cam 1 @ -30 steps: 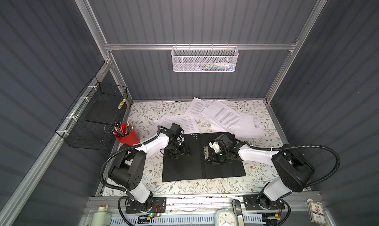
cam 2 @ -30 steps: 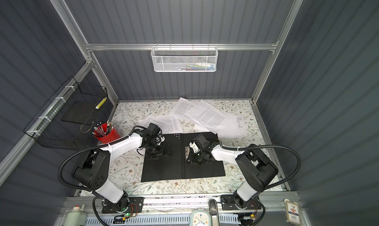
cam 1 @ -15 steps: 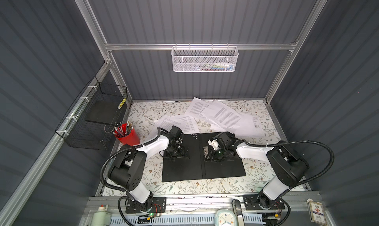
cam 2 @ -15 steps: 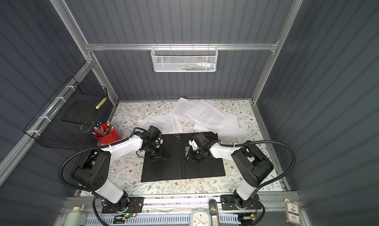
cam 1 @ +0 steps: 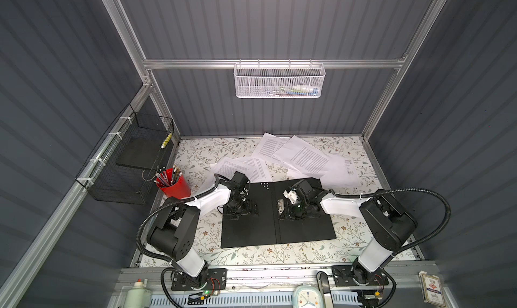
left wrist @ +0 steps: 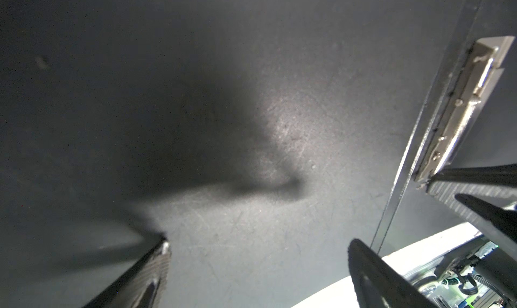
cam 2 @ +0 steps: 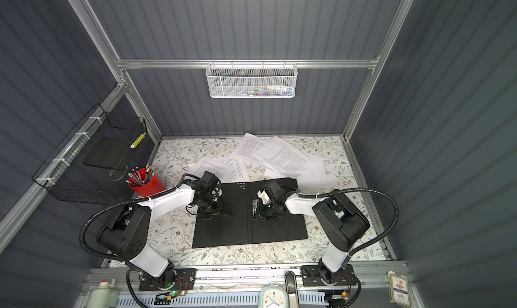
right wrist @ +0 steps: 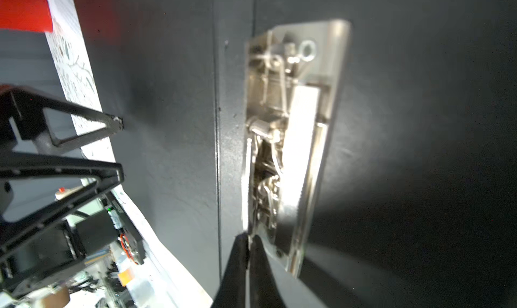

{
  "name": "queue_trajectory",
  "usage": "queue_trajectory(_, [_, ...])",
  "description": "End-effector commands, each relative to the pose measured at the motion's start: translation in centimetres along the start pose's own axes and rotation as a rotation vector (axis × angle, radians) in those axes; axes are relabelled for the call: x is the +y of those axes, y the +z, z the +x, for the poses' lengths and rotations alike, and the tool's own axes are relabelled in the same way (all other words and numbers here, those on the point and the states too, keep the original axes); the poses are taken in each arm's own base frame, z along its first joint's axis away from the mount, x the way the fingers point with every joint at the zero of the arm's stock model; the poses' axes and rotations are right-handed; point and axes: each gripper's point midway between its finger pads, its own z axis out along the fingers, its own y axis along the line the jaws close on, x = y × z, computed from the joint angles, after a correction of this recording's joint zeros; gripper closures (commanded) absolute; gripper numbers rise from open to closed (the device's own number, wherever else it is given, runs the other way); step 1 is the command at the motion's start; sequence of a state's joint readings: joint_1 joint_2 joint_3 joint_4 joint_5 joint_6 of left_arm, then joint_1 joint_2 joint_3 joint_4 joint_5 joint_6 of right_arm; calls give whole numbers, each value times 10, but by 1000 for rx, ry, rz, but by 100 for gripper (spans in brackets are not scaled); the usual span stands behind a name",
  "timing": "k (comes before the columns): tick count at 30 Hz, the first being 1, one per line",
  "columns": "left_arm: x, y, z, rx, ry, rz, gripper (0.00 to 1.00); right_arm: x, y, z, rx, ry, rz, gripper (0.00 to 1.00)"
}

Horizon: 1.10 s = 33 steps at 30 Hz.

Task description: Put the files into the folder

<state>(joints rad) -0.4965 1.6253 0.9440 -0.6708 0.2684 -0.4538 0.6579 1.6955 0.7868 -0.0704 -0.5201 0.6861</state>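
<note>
While flowered table point(cam 1: 193, 152) is covered at middle by folder point(cam 1: 251, 231), laid open with black inside up, files point(cam 1: 305, 158) are seen scattered behind it, touching far edge. Left gripper point(left wrist: 257, 245) is held spread over left panel; right gripper point(right wrist: 249, 245) is pressed together at end of clip point(right wrist: 293, 141).

— What colours lie under you?
— I see the folder point(cam 1: 251, 228) black inside, its clip point(right wrist: 293, 141) silver, and the files point(cam 1: 305, 159) white with black print.
— And the table point(cam 1: 279, 254)?
— Pale, leaf-patterned. The pen cup point(cam 1: 176, 187) is red.
</note>
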Motion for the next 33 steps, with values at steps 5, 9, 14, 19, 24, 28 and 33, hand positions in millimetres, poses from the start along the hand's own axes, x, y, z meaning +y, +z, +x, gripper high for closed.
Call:
queue_trajectory(5, [38, 22, 19, 66, -102, -147, 0, -25, 3, 6, 14, 107, 31, 100])
queue_trajectory(9, [43, 26, 23, 62, -148, -158, 0, -50, -1, 10, 17, 236, 86, 100])
queue_trajectory(14, [53, 29, 28, 70, -177, -189, 0, -78, -7, 15, 5, 305, 191, 100])
queue_trajectory(19, [56, 32, 30, 77, -197, -182, 0, -99, -4, 20, -5, 382, 226, 100])
queue_trajectory(24, [57, 34, 31, 76, -205, -178, 0, -120, -7, 26, -24, 439, 296, 100])
queue_trajectory(28, [59, 34, 30, 73, -212, -181, 0, -137, -12, 29, -44, 480, 362, 100])
queue_trajectory(33, [60, 36, 32, 77, -212, -178, 0, -112, -11, 19, -34, 410, 272, 100])
